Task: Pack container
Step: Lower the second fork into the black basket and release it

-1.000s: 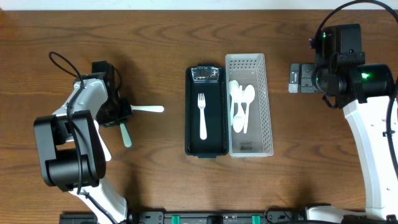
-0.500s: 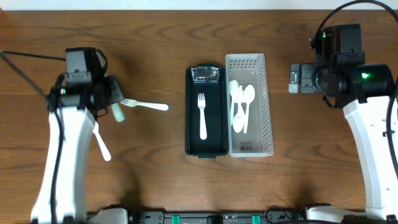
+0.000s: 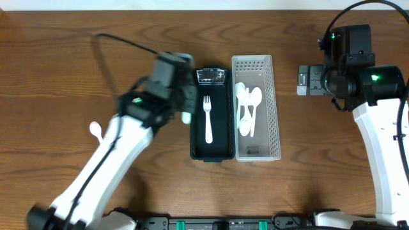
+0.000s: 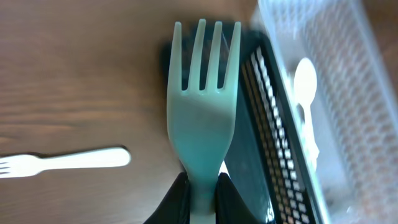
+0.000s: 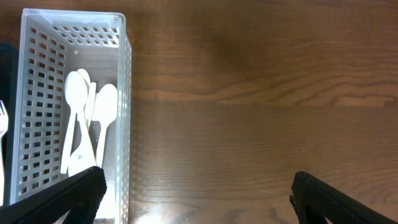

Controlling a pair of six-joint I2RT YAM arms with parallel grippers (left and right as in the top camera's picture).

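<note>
Tightly, the left gripper [image 4: 200, 194] pinches the green fork [image 4: 203, 115] by its handle, tines forward.

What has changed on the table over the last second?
The left gripper, shut on the pale green fork, swung right to the left edge of the black container. The right gripper, the container's white fork, spoons and basket stayed put.

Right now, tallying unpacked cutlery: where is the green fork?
In the left wrist view, the green fork is clamped in the left gripper, at the black container's left edge.
</note>
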